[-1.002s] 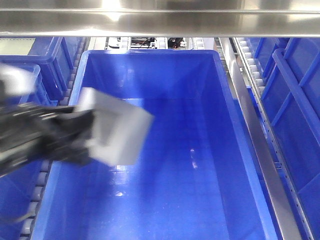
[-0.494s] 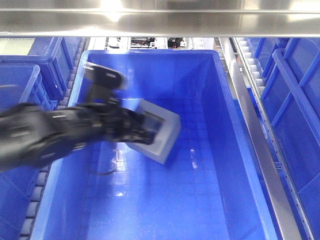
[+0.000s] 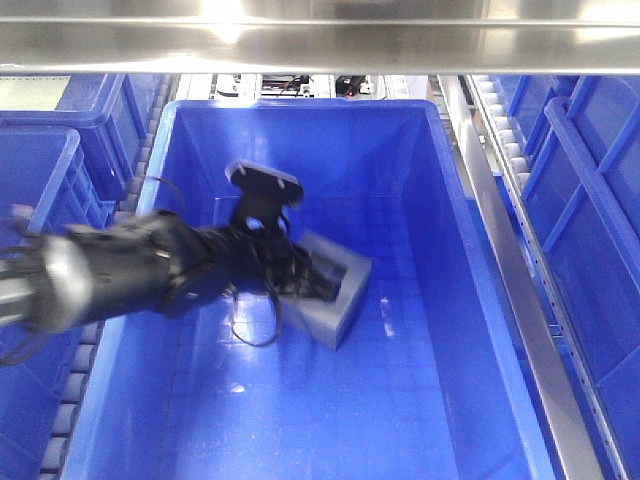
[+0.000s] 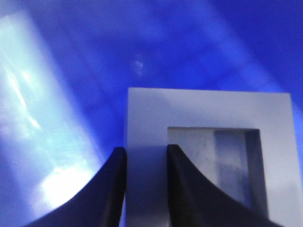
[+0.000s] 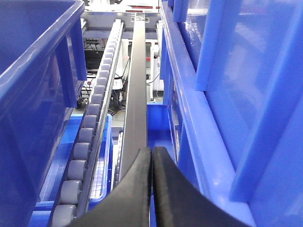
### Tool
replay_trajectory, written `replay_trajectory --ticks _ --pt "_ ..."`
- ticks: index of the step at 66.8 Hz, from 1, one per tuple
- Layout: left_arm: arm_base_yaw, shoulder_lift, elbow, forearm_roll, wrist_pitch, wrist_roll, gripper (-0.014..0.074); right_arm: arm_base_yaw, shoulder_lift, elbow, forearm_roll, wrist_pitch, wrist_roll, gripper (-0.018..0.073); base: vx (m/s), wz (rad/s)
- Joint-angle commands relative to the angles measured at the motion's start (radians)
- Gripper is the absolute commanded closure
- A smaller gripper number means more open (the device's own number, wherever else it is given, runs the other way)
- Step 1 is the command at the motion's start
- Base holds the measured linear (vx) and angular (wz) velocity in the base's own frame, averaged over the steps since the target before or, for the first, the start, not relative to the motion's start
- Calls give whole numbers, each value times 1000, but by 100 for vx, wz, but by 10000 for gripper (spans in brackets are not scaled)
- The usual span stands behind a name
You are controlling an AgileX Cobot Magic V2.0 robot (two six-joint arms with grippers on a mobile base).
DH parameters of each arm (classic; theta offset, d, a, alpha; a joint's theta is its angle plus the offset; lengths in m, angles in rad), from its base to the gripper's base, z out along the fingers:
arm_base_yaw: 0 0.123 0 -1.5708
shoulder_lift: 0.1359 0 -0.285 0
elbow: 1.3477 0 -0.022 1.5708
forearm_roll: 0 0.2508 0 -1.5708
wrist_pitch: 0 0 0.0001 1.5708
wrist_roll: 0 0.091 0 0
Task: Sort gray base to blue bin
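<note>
The left claw [image 3: 318, 282] is clamped on the matte gray cube-like base with a square recessed window [image 3: 338, 292]. One black finger [image 4: 106, 189] lies outside the block's wall and the other sits inside the window recess, so the grip pinches a single wall of the block. The gray base is inside the large bright-blue glossy plastic bin [image 3: 460, 210], near the middle of the floor, tilted, with its lower edge at or very close to the bin floor; contact cannot be confirmed.

Step in hand: release. Judged from this posture, lower until the block's underside meets the floor, then spread the fingers just enough to free the pinched wall. Withdraw the inner finger straight out along the window axis so it does not hook the recess edge and drag the block.

Clearance: the left arm enters over the bin's left rim, and the wrist camera mount stands above the block, below the steel crossbar [image 3: 320, 45] at the top of the front view. Retract up and leftward along the entry line, keeping off the rim and the crossbar. Open floor lies to the right of and in front of the block.

The right claw [image 5: 151, 158] has its fingers pressed together, holding nothing, and points along a roller conveyor rail [image 5: 90, 137] between neighbouring blue crates, outside the bin.
</note>
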Motion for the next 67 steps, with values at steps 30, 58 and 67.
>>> replay_trajectory --ticks 30,58,67 --pt "6 -89 -35 -1 -54 -10 274 -6 -7 5 -9 -82 -7 564 0 0" --pt "5 -326 123 0 -38 -6 232 -6 -7 5 -9 -79 -7 564 0 0" --pt "-5 -475 255 2 -67 2 232 -6 -7 5 -9 -79 -7 564 0 0"
